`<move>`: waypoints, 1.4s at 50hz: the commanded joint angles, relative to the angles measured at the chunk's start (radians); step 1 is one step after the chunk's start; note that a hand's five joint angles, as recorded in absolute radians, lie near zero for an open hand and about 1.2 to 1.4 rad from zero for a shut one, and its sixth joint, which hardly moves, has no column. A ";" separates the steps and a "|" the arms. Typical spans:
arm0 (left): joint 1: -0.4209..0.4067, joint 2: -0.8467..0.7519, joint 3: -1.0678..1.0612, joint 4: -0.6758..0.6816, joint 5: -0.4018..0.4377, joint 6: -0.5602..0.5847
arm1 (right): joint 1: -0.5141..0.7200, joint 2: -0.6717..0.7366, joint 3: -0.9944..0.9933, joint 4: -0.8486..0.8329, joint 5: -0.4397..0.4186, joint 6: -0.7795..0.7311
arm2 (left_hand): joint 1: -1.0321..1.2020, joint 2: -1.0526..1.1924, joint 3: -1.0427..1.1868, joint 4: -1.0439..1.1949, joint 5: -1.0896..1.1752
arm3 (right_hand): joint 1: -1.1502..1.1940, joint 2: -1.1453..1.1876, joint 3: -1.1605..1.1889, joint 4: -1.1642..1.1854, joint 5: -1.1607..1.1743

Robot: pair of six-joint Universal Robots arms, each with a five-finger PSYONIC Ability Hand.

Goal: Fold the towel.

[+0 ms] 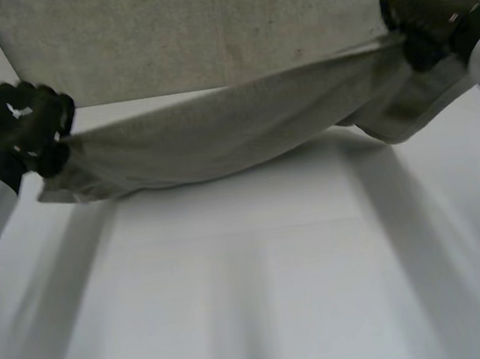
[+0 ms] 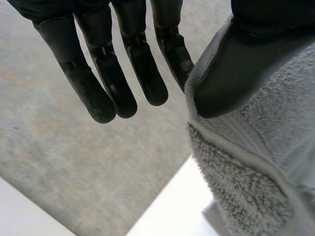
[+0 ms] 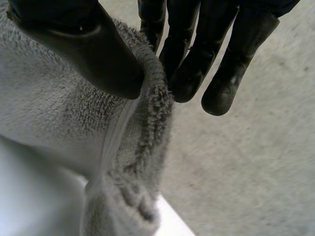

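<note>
The grey towel point(image 1: 233, 127) hangs stretched between my two hands above the table, sagging in the middle. My left hand point(image 1: 20, 120) holds the towel's left near corner. In the left wrist view its thumb point(image 2: 231, 73) pinches the towel's hemmed edge point(image 2: 256, 172) against a finger, and the other fingers point(image 2: 113, 73) stay straight. My right hand point(image 1: 438, 3) holds the right near corner, raised higher. In the right wrist view its thumb point(image 3: 93, 54) presses the towel's edge point(image 3: 59, 118) against the fingers point(image 3: 197, 59).
The white table point(image 1: 253, 275) stretches bare from under the lifted towel to the near edge. No part of the towel lies on the far side of the table.
</note>
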 commanded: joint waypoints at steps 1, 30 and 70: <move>0.001 0.110 0.062 -0.084 -0.023 -0.057 | -0.005 -0.018 -0.192 0.214 0.013 -0.076 | 0.039 0.034 0.011 0.036 0.027 | 0.069 0.073 0.056 0.060 0.054; -0.077 -0.393 0.450 -0.082 -0.047 -0.049 | 0.056 0.453 -0.462 0.198 0.045 -0.223 | 0.039 0.034 0.011 0.036 0.027 | 0.069 0.073 0.056 0.060 0.054; -0.040 -0.424 0.164 0.215 -0.072 -0.227 | 0.067 0.476 -0.133 -0.161 0.001 -0.186 | 0.039 0.034 0.011 0.036 0.027 | 0.069 0.073 0.056 0.060 0.054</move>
